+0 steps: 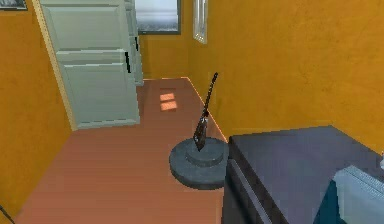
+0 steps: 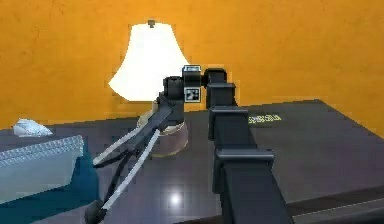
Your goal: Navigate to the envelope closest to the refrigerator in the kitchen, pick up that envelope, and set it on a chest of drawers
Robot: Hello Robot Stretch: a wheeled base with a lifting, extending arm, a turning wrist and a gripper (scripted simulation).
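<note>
Forward view: dark chest of drawers (image 1: 290,150) lower right, pale slab (image 1: 357,192) on its top; cannot tell if envelope.

Arm side view: arm (image 2: 238,160) stretched across chest top. Gripper (image 2: 100,186) fingers slant down-left beside pale slab (image 2: 40,162), whose long axis runs across picture. Grip and load cannot be told.

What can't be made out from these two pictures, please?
- Arm side view: whether the tool holds anything; a teal box lies behind its fingers.
- Arm side view: the lamp base, partly behind the tool's body.
- Arm side view: the small white thing, too small to name.
- Forward view: the window, cut by the top edge.
</note>
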